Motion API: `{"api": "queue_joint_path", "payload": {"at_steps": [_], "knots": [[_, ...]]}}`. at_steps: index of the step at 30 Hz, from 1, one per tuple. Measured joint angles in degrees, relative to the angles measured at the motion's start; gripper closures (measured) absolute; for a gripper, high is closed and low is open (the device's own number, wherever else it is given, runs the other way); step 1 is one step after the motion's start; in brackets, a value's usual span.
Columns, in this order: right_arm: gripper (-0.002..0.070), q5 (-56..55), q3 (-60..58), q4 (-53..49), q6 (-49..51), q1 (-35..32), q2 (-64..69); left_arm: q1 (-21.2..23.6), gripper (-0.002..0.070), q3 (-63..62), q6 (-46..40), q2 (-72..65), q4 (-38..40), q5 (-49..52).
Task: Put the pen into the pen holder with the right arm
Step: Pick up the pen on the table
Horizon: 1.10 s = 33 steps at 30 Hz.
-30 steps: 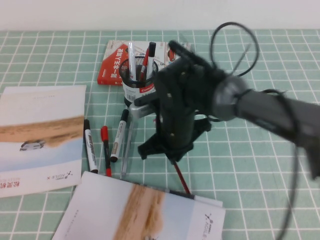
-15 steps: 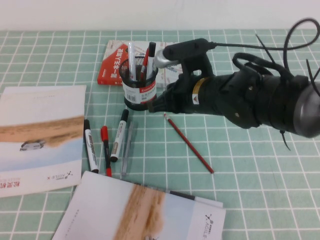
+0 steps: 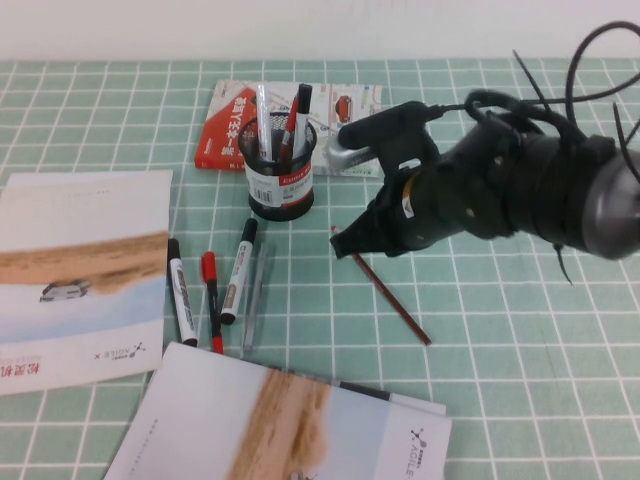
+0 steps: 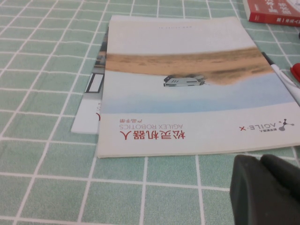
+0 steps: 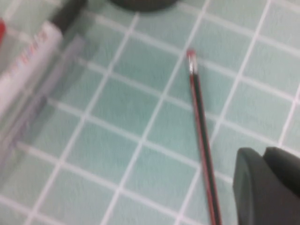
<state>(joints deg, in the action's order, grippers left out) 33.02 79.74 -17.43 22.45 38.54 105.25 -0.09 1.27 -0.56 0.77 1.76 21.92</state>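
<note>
The thin dark-red pencil-like pen (image 3: 384,288) lies flat on the green grid-patterned table mat (image 3: 520,360), running diagonally from a point near the right gripper (image 3: 348,243) toward the near right, outside the black wire-mesh cylindrical pen holder (image 3: 281,168) with its white and red label band. The bulky black right arm (image 3: 500,190) reaches in from the right, its gripper low over the mat just at the pen's upper end, to the right of the holder and apart from it; whether its fingers are spread or closed cannot be told, and the right wrist view shows the pen (image 5: 202,136) lying free on the mat beside one dark finger pad (image 5: 267,185). The holder stands upright in front of a red and white booklet (image 3: 228,125) and carries several pens, among them a red-capped one (image 3: 290,125). To the left of the dark-red pen, four pens lie side by side: a black-capped white marker (image 3: 180,305), a short red-capped pen (image 3: 211,300), another black-capped white marker (image 3: 238,270) and a clear grey pen (image 3: 255,300). A brochure with a sandy landscape cover (image 3: 80,275) lies at far left, a second like it (image 3: 290,420) at the near edge. The left gripper (image 4: 267,190) hangs over the mat just beside the first brochure (image 4: 187,84); it is closed and empty
</note>
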Motion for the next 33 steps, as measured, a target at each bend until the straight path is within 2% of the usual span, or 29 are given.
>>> {"api": "queue_joint_path", "payload": {"at_steps": [9,16,25,33], "knots": [[0.0545,12.4,9.3,12.21,-15.46,-0.27,6.32,0.0,0.0679,0.0,0.0,0.0,0.0,0.0],[0.0426,20.33,17.85,14.71,-19.35,-2.56,13.63,0.09,0.0679,0.0,0.0,0.0,0.0,0.0],[0.0402,29.54,26.88,16.85,-25.08,-3.76,21.26,0.0,0.0679,0.0,0.0,0.0,0.0,0.0],[0.0407,31.82,29.92,17.43,-26.47,-3.99,24.32,0.06,0.0679,0.0,0.0,0.0,0.0,0.0]]}}
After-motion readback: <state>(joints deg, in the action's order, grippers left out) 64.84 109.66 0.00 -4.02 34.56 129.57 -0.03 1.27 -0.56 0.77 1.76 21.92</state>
